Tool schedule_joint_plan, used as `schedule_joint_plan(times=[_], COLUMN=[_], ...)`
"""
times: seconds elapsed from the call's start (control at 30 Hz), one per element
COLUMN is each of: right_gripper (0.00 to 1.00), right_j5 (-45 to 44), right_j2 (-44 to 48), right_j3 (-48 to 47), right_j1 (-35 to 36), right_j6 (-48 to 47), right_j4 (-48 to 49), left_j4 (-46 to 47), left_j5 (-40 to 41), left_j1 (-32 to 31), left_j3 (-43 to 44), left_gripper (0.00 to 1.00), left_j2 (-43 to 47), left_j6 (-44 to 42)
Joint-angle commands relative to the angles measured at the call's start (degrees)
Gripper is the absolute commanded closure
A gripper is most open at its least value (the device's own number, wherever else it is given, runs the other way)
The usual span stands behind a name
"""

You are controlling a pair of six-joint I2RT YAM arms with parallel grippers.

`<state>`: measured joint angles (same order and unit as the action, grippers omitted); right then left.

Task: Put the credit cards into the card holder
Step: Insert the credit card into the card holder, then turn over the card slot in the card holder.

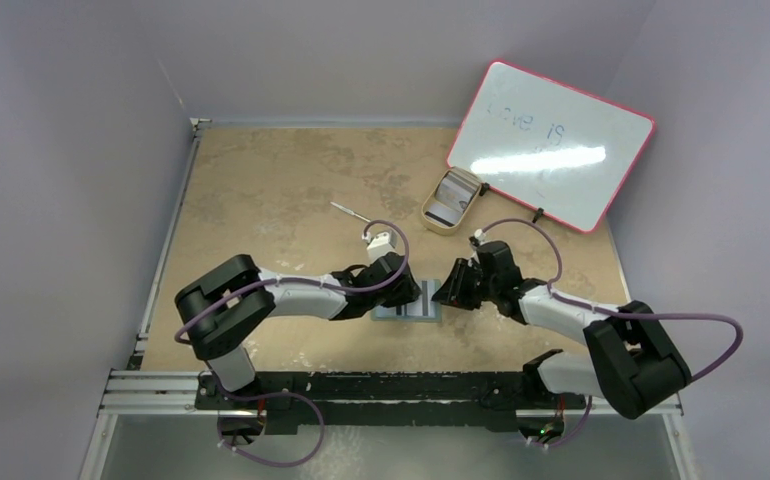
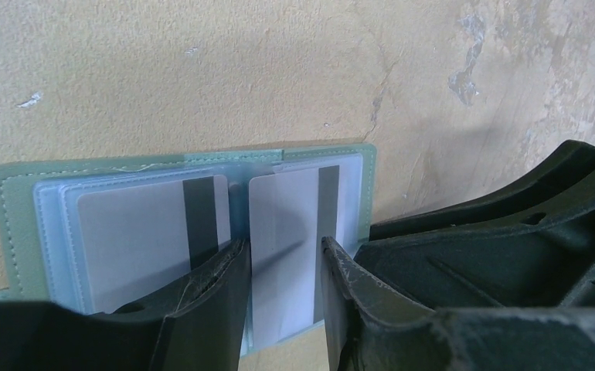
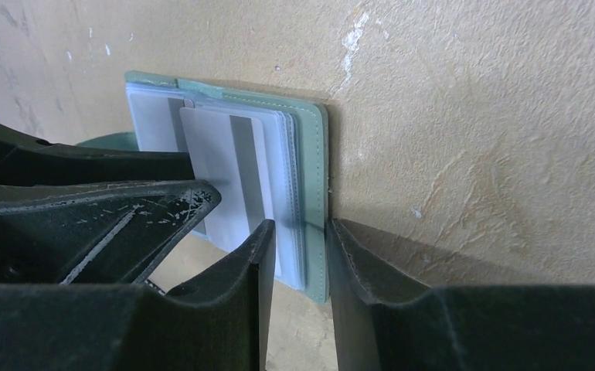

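The card holder (image 1: 406,312) lies open on the table between my two grippers. In the left wrist view its grey-green cover (image 2: 16,224) frames pale pockets. One credit card (image 2: 140,239) sits in the left pocket. A second credit card (image 2: 287,216) lies on the right half and stays within the holder's edges. My left gripper (image 2: 282,243) is open, its fingertips down over this second card. My right gripper (image 3: 300,224) is open and straddles the holder's right edge (image 3: 316,154). More credit cards (image 1: 451,193) lie stacked in the beige tray.
The beige oval tray (image 1: 431,215) stands behind the holder, touching the pink-edged whiteboard (image 1: 551,145) at the back right. A thin stick (image 1: 349,211) lies left of the tray. Grey walls close in the table on three sides.
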<state>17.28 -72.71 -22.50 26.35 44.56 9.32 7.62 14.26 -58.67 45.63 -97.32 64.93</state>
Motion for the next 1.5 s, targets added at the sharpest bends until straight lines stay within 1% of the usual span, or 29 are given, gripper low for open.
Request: schedule_joint_plan(times=[0.0, 0.37, 0.47, 0.57, 0.77, 0.93, 1.03, 1.13, 1.3, 1.47], right_gripper=[0.67, 0.68, 0.68, 0.65, 0.6, 0.58, 0.58, 0.57, 0.57, 0.57], right_j5=[2.6, 3.5, 3.3, 1.8, -2.1, -3.2, -3.3, -3.1, -1.9, -1.4], right_j2=[0.6, 0.0, -0.1, 0.7, 6.0, 9.6, 11.1, 11.3, 10.8, 9.0], right_j3=[1.4, 3.0, 2.8, 1.9, 1.3, 0.5, -0.4, -1.8, -3.4, -4.4], right_j1=[0.4, 0.9, 0.9, 0.9, 0.9, 1.0, 0.9, 0.9, 1.1, 1.8], right_j6=[2.1, 3.2, 2.8, 1.5, 0.0, -0.8, -0.9, -0.9, -0.7, -0.6], right_j4=[4.4, 7.8, 7.5, 4.2, -1.2, -3.9, -5.2, -5.9, -5.9, -4.8], left_j4=[-0.7, 2.6, 2.6, 1.6, -7.6, -15.4, -18.5, -20.5, -20.3, -19.5], left_j5=[-2.1, -4.0, -3.5, -3.0, 1.2, 5.7, 7.6, 8.2, 6.3, 5.1], left_j1=[-0.8, -1.2, -1.2, -1.2, -1.1, -0.6, 0.0, 1.0, 3.0, 3.5], left_j3=[1.7, 4.0, 3.8, 3.4, 3.4, 3.5, 3.4, 2.9, 1.4, 1.3], left_gripper=[0.62, 0.62, 0.62, 0.61, 0.55, 0.5, 0.47, 0.44, 0.43, 0.43], left_j2=[-1.6, -3.4, -2.6, -1.4, 2.8, 7.8, 10.0, 10.9, 10.3, 8.2], left_j6=[0.7, 2.2, 2.4, 2.5, 0.7, -1.3, -2.1, -2.8, -4.3, -5.1])
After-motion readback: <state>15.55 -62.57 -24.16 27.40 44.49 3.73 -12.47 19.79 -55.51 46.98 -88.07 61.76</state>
